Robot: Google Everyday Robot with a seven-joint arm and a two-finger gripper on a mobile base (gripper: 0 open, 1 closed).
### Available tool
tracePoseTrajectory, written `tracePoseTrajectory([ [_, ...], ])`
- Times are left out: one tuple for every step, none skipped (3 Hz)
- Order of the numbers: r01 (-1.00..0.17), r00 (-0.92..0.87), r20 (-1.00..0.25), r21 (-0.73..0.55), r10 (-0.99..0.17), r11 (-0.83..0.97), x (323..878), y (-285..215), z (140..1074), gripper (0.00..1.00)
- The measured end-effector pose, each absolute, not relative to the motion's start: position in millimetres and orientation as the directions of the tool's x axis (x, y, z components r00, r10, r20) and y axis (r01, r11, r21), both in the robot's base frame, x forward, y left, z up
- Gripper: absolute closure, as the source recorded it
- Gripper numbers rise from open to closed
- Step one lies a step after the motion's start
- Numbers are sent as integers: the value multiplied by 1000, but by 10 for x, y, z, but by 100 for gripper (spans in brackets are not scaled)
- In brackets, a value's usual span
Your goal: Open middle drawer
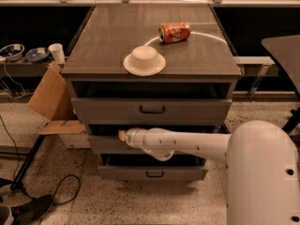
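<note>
Reaching across the middle drawer (105,145), second front down in the cabinet (93,55).
Gripper (123,136) sits at its upper left edge; I can't tell its grip state. The handle is hidden behind my arm (187,144), likely right of the tip.

White arm (187,144) outstretched leftward, hand (123,135) at its far end.

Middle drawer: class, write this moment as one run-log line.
middle drawer | pincer at its front's top edge, left of centre | handle hidden behind arm
</note>
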State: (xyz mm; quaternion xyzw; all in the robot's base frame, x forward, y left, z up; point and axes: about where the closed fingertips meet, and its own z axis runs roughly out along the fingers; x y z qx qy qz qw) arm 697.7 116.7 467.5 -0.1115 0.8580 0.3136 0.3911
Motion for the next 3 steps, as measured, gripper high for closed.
tracePoseTrajectory([
  [-455, -678, -735, 428, 8, 781, 6960, 1154, 4626, 100],
  [-471, -680, -732, 394, -40, 789, 6914, 1009, 4620, 100],
  [-472, -683, -727, 365, -70, 803, 6823, 779, 4638, 100],
])
